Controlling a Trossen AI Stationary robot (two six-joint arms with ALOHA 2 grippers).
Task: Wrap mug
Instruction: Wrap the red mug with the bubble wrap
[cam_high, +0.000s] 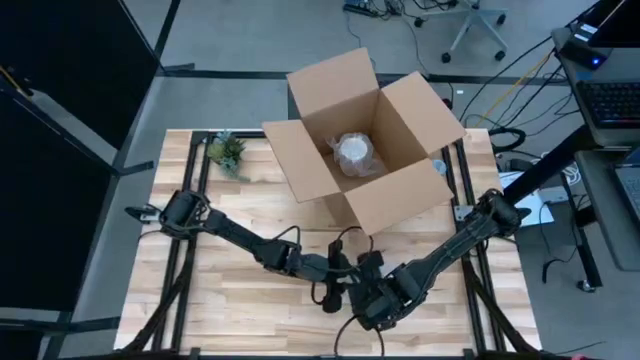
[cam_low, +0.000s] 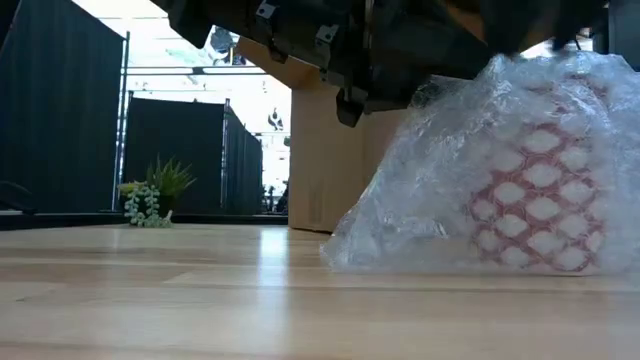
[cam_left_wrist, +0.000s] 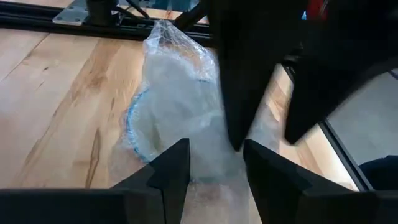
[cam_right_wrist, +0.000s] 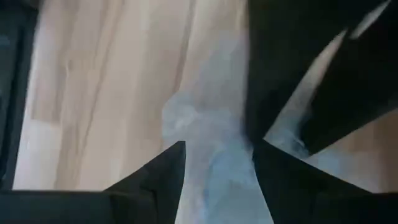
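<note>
Both claws converge over the bubble-wrapped mug (cam_low: 535, 190) standing on the desk (cam_high: 250, 290) before the cardboard box (cam_high: 362, 140), left claw (cam_left_wrist: 214, 165) and right claw (cam_right_wrist: 217, 165) each parted astride the wrap, seemingly to fold it.

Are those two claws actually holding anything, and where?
Cannot be told for sure. Both the left claw and right claw straddle the bubble wrap around the mug, fingers apart; no firm pinch is visible.
</note>
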